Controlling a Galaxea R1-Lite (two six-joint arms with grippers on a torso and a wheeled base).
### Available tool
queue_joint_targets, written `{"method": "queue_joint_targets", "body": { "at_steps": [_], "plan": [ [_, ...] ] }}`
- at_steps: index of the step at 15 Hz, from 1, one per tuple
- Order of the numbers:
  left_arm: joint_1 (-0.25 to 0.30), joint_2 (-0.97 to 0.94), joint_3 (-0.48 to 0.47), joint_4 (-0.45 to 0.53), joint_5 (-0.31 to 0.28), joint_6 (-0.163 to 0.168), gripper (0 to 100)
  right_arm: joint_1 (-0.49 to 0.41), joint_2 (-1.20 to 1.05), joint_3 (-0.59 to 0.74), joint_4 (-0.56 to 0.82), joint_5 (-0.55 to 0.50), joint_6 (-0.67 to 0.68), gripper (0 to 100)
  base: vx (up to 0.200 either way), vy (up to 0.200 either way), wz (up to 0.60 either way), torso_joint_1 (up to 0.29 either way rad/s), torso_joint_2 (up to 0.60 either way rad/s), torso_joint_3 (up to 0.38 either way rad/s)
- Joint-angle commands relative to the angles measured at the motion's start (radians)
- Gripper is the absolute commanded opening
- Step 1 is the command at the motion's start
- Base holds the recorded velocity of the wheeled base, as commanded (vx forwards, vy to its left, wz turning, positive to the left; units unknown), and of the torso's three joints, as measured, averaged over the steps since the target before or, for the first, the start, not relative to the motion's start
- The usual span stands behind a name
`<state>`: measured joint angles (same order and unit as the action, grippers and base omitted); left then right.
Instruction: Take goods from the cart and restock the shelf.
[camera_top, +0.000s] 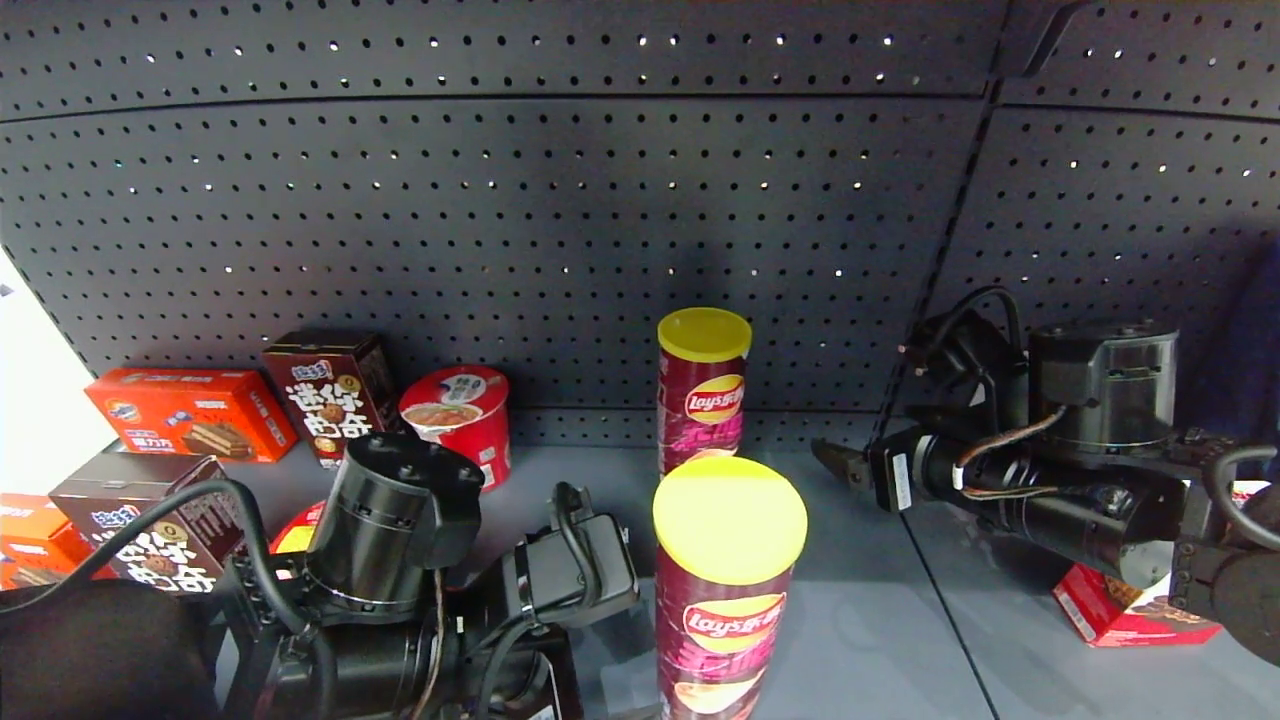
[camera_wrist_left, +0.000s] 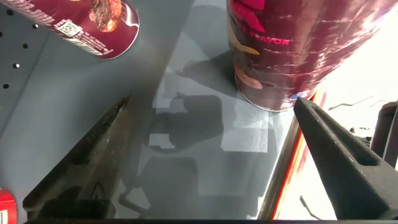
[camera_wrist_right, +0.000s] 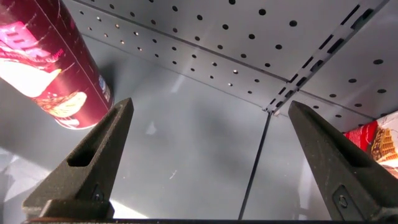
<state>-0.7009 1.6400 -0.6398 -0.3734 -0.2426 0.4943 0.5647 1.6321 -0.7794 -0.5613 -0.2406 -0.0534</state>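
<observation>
Chip cans with yellow lids stand upright on the grey shelf (camera_top: 880, 620), the far can (camera_top: 702, 390) close to the pegboard (camera_top: 500, 220) and the near can (camera_top: 728, 590) at the front edge, both about mid-scene. The head view gives their lids and the goods at far left: an orange box (camera_top: 190, 410), a brown box (camera_top: 335, 390) and a noodle cup (camera_top: 460, 410). The left wrist view gives the bases instead. It shows the near can's foot (camera_wrist_left: 292, 56) set just inside the red strip (camera_wrist_left: 298, 162) along the shelf's front lip, and the far can (camera_wrist_left: 93, 28) beyond. The left gripper (camera_wrist_left: 212, 102) hangs low over bare shelf, jaws spread wide and holding nothing, one fingertip (camera_wrist_left: 305, 112) just beside the near can. Its arm lies folded at near left. The right arm comes in level from the right, its gripper (camera_top: 835, 462) pointing left toward the far can. Seen from its wrist, the right gripper (camera_wrist_right: 210, 104) is likewise wide apart and empty, with the far can (camera_wrist_right: 50, 68) off to one side and a red box (camera_wrist_right: 379, 140) to the other.
</observation>
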Motion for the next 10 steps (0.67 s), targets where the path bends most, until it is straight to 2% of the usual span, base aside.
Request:
{"method": "queue_joint_targets", "body": {
  "at_steps": [1, 4, 7, 9, 10],
  "plan": [
    [0.000, 0.007, 0.002, -0.010, 0.000, 0.000, 100, 0.000, -0.002, 0.009, -0.002, 0.000, 0.000, 100, 0.000, 0.000, 0.00, 0.000, 0.00, 0.000],
    [0.000, -0.002, 0.028, -0.028, 0.000, 0.000, 100, 0.000, -0.005, 0.017, -0.008, 0.000, 0.000, 100, 0.000, 0.000, 0.00, 0.000, 0.00, 0.000],
    [0.012, -0.111, 0.083, -0.027, 0.002, -0.002, 100, 0.001, -0.043, 0.043, -0.008, 0.001, -0.002, 100, 0.000, 0.000, 0.00, 0.000, 0.00, 0.000],
    [0.047, -0.164, 0.094, -0.027, 0.002, -0.006, 100, 0.001, -0.057, 0.043, -0.008, 0.004, -0.002, 100, 0.000, 0.000, 0.00, 0.000, 0.00, 0.000],
    [0.083, -0.192, 0.075, -0.028, 0.002, -0.008, 100, 0.003, -0.072, 0.040, -0.008, 0.004, -0.003, 100, 0.000, 0.000, 0.00, 0.000, 0.00, 0.000]
  ]
}}
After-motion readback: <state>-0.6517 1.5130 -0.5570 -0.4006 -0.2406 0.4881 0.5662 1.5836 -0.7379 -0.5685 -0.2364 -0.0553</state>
